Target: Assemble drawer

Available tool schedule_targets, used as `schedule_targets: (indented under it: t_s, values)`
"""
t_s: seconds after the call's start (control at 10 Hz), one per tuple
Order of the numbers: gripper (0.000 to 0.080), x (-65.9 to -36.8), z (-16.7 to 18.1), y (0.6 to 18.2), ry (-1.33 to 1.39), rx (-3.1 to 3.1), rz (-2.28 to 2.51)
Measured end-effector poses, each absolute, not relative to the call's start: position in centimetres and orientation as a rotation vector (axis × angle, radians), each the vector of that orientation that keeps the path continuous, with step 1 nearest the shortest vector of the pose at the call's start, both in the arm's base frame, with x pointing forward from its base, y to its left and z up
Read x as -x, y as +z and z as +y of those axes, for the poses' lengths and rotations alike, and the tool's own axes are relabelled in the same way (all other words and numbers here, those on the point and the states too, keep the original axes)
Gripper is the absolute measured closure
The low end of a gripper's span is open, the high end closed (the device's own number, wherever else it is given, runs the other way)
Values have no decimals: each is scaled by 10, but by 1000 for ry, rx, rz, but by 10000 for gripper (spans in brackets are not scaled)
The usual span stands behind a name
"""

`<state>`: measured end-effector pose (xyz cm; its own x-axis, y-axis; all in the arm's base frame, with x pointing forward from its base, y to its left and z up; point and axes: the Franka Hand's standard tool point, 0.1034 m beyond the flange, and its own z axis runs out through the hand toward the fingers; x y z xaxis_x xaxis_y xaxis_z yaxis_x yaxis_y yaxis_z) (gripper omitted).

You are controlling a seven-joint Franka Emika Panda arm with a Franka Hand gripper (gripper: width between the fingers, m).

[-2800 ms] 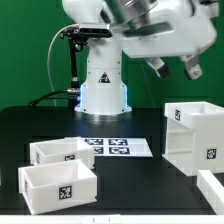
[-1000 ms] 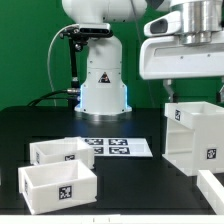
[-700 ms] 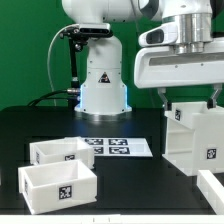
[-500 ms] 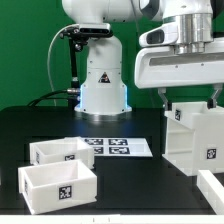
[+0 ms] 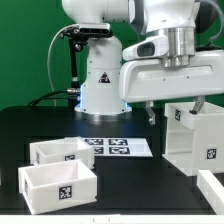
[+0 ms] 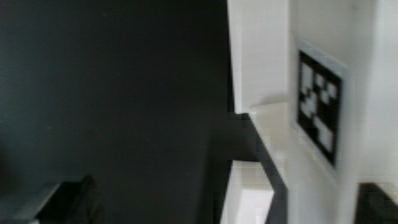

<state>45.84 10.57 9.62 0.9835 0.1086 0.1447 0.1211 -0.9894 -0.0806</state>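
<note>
The end effector (image 6: 224, 202) hangs above the casing (image 5: 196, 140) with its fingers (image 6: 71, 200) spread apart, clamping nothing. In the wrist view, a white casing wall bearing a square marker shows between them. The casing stands upright on the black tabletop (image 5: 25, 125) at the exterior view's right. The far tray (image 5: 60, 152) and the near tray (image 5: 58, 186) sit open side up at the exterior view's left, close together. The marker board (image 5: 115, 147) lies flat between the trays and the casing.
</note>
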Motion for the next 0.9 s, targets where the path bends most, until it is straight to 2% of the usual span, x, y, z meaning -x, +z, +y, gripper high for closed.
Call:
schedule_targets:
  t_s: [0.1,0.3,0.4,0.5,0.6,0.9]
  values:
    - [151,-459,107,97,-217,3039,-180]
    - [415,-459,107,97,-216,3039,-179]
    - [415,-459,107,97,-216,3039,-179]
    - [610,-459,107,97,-216,3039,-179]
    - [735,-459,107,97,-216,3039,-179]
    - [764,-464,90,105,-142,3046,-125]
